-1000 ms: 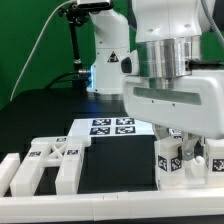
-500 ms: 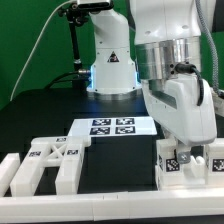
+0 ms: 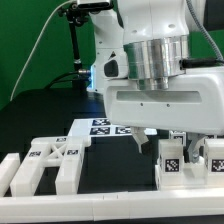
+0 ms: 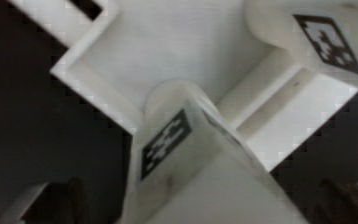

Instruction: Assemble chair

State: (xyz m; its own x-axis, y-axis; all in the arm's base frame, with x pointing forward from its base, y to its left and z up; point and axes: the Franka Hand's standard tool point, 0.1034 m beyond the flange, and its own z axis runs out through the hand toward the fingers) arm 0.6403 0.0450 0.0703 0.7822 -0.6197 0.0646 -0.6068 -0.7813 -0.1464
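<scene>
Loose white chair parts lie in two groups. In the exterior view, two tagged upright blocks (image 3: 170,158) (image 3: 212,158) stand at the right, and a flat cluster of tagged pieces (image 3: 50,162) lies at the left. My gripper (image 3: 162,142) hangs over the right group, its wide hand body hiding what lies behind. In the wrist view a tagged white block (image 4: 194,150) stands between my dark fingers (image 4: 60,200), with a gap on each side. My gripper (image 4: 202,205) is open and holds nothing. A white slab (image 4: 176,50) and another tagged piece (image 4: 318,40) lie beyond the block.
The marker board (image 3: 105,127) lies on the black table behind the parts. A white border rail (image 3: 10,170) runs along the front left. The arm's base (image 3: 108,60) stands at the back, with a black stand and cable (image 3: 72,40) to its left.
The jaws have opened and let go of the tagged block at the right. The hand has turned so that its broad side faces the exterior camera.
</scene>
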